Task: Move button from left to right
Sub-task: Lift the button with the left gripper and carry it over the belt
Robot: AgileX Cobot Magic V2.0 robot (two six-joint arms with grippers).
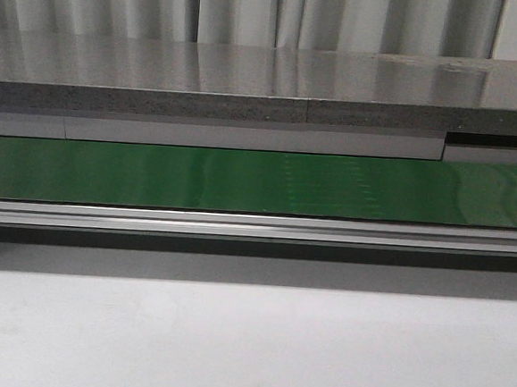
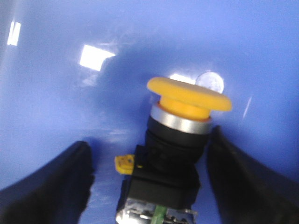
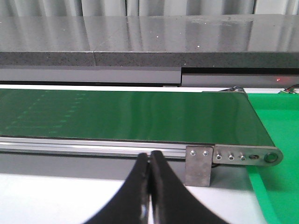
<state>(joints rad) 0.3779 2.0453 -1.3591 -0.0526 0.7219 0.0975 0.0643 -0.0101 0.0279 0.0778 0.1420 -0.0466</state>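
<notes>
The button (image 2: 180,135) shows only in the left wrist view. It has a round yellow head, a silver collar and a black blocky body with a small yellow tab, and it lies on the floor of a blue bin (image 2: 56,93). My left gripper (image 2: 149,140) is open, with one black finger on each side of the button's body. The one finger (image 2: 233,168) is close to the body and the other finger (image 2: 60,182) stands apart from it. My right gripper (image 3: 150,161) is shut and empty, above the white table in front of the conveyor. Neither gripper shows in the front view.
A green conveyor belt (image 1: 241,181) with an aluminium side rail (image 1: 238,225) runs across the front view, with a grey stone counter (image 1: 250,76) behind it. The belt's end roller plate (image 3: 243,156) and a green mat (image 3: 275,186) show in the right wrist view. The white table (image 1: 229,344) lies in front.
</notes>
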